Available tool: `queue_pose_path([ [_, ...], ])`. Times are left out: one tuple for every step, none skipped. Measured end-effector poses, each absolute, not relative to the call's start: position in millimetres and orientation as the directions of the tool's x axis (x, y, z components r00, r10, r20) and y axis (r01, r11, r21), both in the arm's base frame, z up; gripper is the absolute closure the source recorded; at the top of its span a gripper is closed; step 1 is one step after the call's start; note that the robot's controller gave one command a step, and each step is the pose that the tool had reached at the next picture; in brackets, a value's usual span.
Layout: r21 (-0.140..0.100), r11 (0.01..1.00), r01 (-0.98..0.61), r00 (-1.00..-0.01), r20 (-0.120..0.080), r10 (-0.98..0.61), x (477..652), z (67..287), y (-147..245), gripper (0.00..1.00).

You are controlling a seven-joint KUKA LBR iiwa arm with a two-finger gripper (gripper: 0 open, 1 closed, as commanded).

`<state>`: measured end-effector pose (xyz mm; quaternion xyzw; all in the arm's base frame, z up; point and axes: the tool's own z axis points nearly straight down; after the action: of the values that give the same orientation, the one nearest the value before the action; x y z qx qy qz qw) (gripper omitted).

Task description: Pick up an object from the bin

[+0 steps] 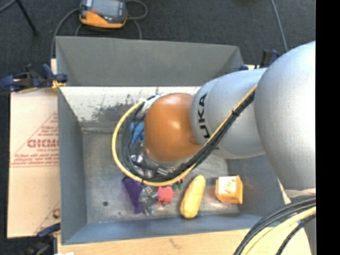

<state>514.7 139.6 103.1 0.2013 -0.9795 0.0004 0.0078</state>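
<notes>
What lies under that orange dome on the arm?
A purple thing and a pink one poke out below the orange dome; whatever lies directly beneath is covered.

Bright, even light leaves mild glare on the far wall of the bin, and the arm shades its floor softly.
</notes>
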Motion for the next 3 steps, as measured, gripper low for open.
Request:
queue_pose_path([
  [0.001,0.926,-0.378,-0.926,-0.002,-0.378,498.8,218.6,155.1,1.0],
  [0.001,0.926,-0.378,-0.926,-0.002,-0.378,498.7,218.6,155.3,1.0],
  [0.0,0.93,-0.367,-0.93,-0.009,-0.367,509.8,157.8,174.1,1.0],
])
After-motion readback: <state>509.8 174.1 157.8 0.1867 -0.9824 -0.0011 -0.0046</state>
